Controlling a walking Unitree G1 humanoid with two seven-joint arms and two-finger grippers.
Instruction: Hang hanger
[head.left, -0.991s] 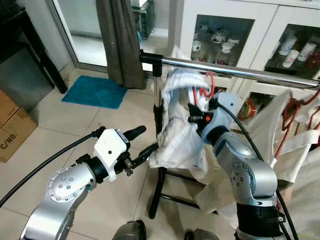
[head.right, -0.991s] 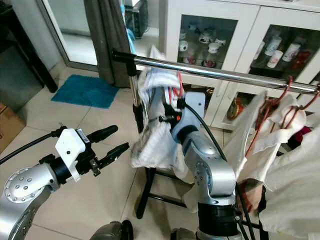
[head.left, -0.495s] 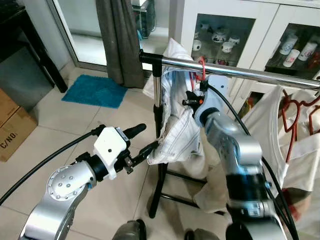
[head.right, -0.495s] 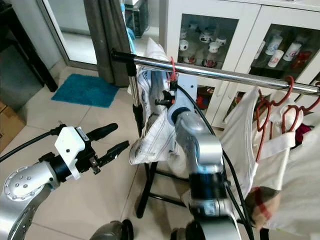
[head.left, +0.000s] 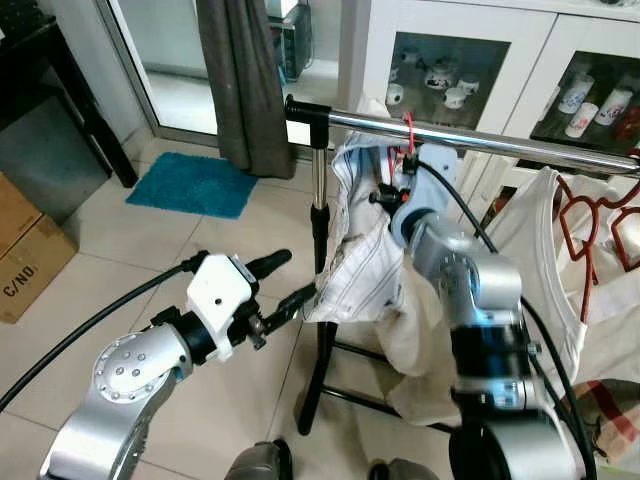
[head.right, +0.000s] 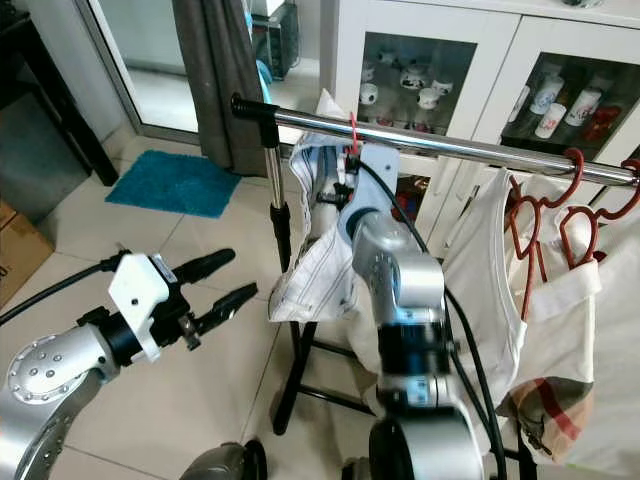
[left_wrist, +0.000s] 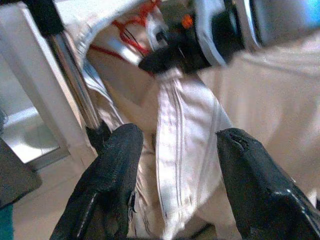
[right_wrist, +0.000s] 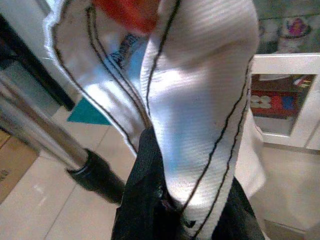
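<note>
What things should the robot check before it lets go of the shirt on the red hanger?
1. Red hanger hook over the chrome rail: ok, it looks hooked on.
2. Right pincer gripping the striped shirt: ok, shut on the cloth.
3. Left pincer clear of the shirt: cannot tell; fingers open, at its lower edge.
4. Room beside the other red hangers: ok, there is a gap along the rail.
5. Shirt hanging straight: not ok, it is bunched.
</note>
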